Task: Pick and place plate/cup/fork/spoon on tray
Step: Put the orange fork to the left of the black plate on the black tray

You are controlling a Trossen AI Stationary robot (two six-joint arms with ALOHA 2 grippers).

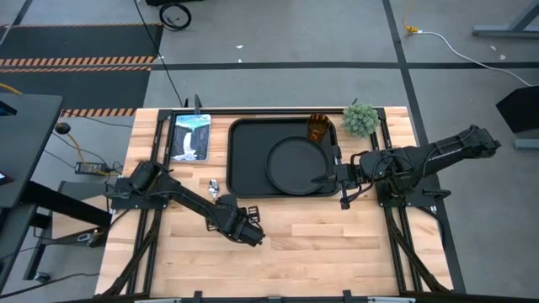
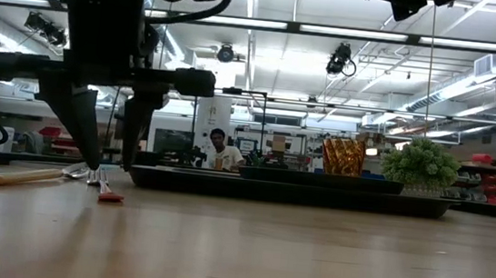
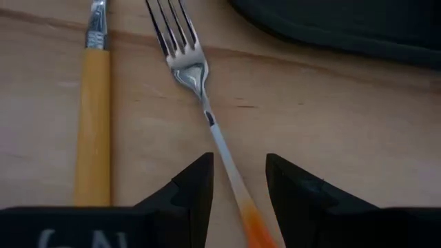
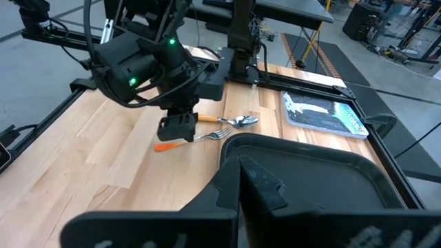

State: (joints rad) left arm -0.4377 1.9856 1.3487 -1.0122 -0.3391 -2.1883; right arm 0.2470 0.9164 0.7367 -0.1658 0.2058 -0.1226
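Note:
The black tray [image 1: 244, 139] lies at the table's far middle. The round black plate [image 1: 290, 164] lies flat in it, and the amber cup [image 1: 318, 128] stands in its far right corner. The fork [image 3: 189, 65] and the spoon [image 3: 93, 124] lie on the wood left of the tray's near corner. My left gripper [image 3: 238, 186] is open and points down, with one finger on each side of the fork's orange handle [image 3: 244, 207]; neither touches it. My right gripper [image 1: 324, 178] reaches over the plate's right rim, fingers shut. My right gripper's fingers [image 4: 231, 179] stand close together over the plate's right rim [image 1: 330, 172]. They do not touch the plate. The plate lies flat in the tray.
A small green potted plant [image 1: 360, 119] stands at the far right, beside the tray. A blue and white flat object [image 1: 191, 139] lies at the far left. Bare wood stretches along the near side. A person [image 2: 219, 150] sits far behind the table.

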